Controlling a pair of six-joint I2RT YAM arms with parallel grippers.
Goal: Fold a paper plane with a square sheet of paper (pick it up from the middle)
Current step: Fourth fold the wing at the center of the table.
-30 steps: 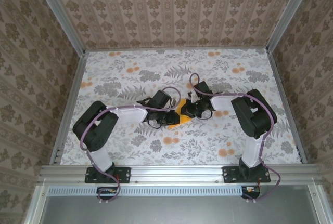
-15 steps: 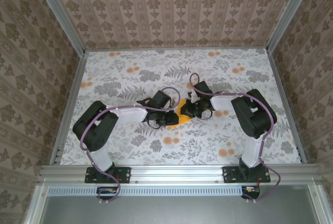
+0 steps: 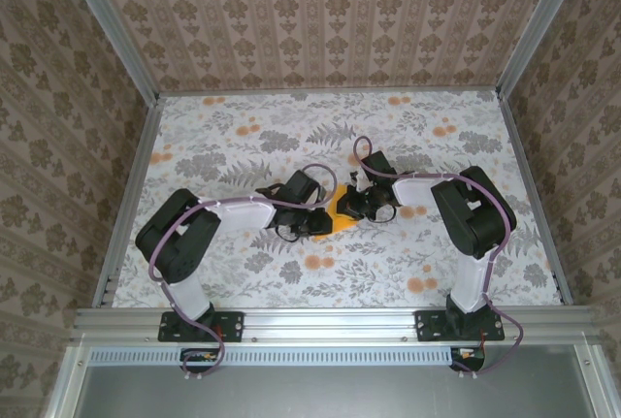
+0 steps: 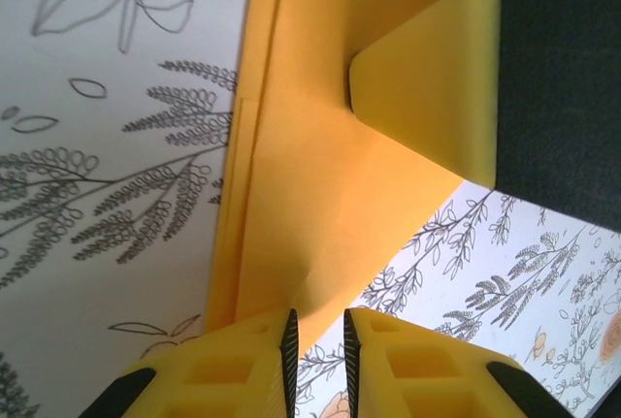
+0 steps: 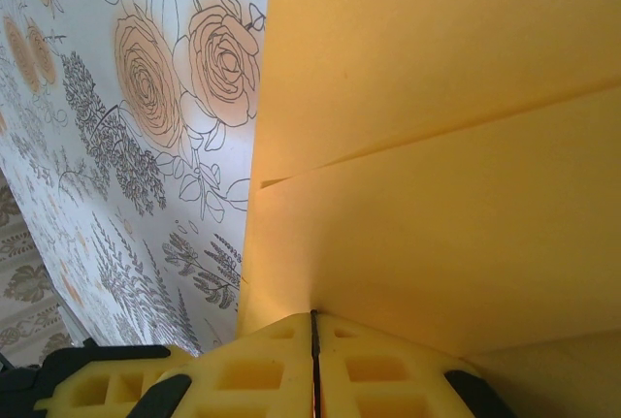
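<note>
Unchanged, as far as discernible, from the frames of a second and half a second ago: same crouch of both arms over the middle of the table (image 3: 243,137), same orange patch between the wrists.

For the right gripper (image 5: 313,326): pressed fully together, seam reduced to a hairline, pinching the square sheet of paper (image 5: 437,156) at one edge.

For the left gripper (image 4: 318,326): held a narrow slit apart, floral print visible through the slit, a corner of the sheet ending at the inner face of one side. Judged to be resting at the paper rather than clamping it.

One yellow finger (image 4: 437,79) of the right gripper also seen from the left wrist, set against the sheet's face.

Sheet located at the table's middle, slightly toward the table's near edge. Flat on the table or lifted off it: not decidable.

Already folded, by appearance:
- a long narrow band doubled along one side, in the left wrist view;
- a flap edge crossing the face, with a short step at its end, in the right wrist view.

No pointed nose, no lengthwise centre crease, no wings identifiable yet.

Judged early to midway: first folds laid, paper plane not yet formed. Remaining, presumably: nose folds, centre fold and wings.
</note>
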